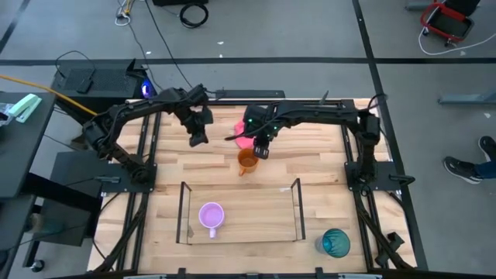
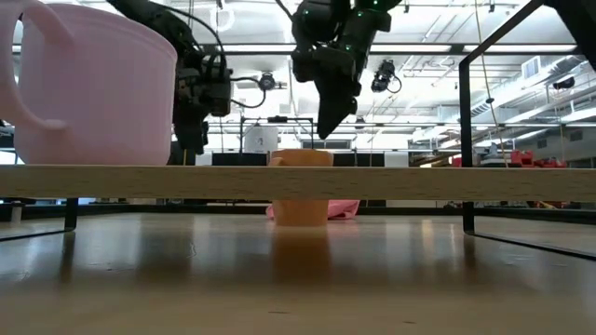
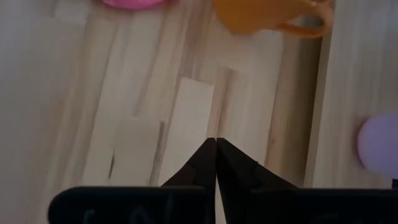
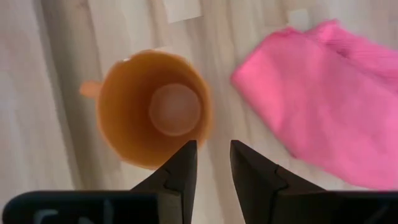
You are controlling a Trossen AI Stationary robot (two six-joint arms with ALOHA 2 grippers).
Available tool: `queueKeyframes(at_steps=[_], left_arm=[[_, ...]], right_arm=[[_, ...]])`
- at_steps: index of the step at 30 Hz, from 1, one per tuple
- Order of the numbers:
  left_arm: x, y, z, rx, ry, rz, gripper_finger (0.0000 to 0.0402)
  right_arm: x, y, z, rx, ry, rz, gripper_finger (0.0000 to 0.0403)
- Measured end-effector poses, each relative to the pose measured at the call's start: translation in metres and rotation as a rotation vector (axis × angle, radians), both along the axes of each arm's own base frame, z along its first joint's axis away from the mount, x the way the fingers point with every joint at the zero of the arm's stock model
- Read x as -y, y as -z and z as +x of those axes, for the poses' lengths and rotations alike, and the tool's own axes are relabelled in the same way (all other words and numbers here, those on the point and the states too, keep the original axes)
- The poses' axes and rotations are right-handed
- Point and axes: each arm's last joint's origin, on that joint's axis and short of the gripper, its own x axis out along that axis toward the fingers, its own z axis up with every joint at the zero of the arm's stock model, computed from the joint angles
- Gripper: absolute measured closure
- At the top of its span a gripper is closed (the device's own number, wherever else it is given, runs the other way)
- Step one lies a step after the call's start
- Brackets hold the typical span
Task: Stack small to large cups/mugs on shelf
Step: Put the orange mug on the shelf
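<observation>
Right gripper (image 4: 212, 163) parted above smooth round orange mug (image 4: 154, 116), beside soft pink cloth (image 4: 323, 106); left gripper (image 3: 216, 163) closed, empty.

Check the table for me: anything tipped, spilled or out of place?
Nothing tipped or spilled. The orange mug, lilac mug and teal cup all stand upright. Only the pink cloth lies crumpled beside the orange mug.

Lilac mug (image 3: 378, 144) — cut off, blurred.
</observation>
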Motion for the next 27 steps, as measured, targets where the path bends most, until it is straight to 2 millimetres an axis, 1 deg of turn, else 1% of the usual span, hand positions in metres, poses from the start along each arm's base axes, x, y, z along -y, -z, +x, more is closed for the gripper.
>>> queueKeyframes(at_steps=[4, 9, 18, 23, 27], left_arm=[[0.0, 0.01, -0.004, 0.004, 0.002, 0.006, 0.0381], [0.001, 0.02, -0.01, -0.005, 0.002, -0.002, 0.038], [0.004, 0.037, -0.019, -0.031, -0.014, -0.025, 0.0385], [0.006, 0.042, -0.022, -0.041, -0.017, -0.034, 0.0378], [0.006, 0.042, -0.021, -0.04, -0.024, -0.034, 0.038]], right_arm=[[-0.002, 0.009, 0.006, -0.004, -0.017, 0.02, 0.0299], [-0.005, 0.013, 0.013, 0.025, -0.032, 0.027, 0.0299], [-0.005, 0.026, 0.019, -0.002, -0.037, 0.033, 0.0299], [-0.005, 0.026, 0.02, 0.005, -0.036, 0.031, 0.0299], [-0.004, 0.026, 0.02, 0.006, -0.032, 0.022, 0.0299]])
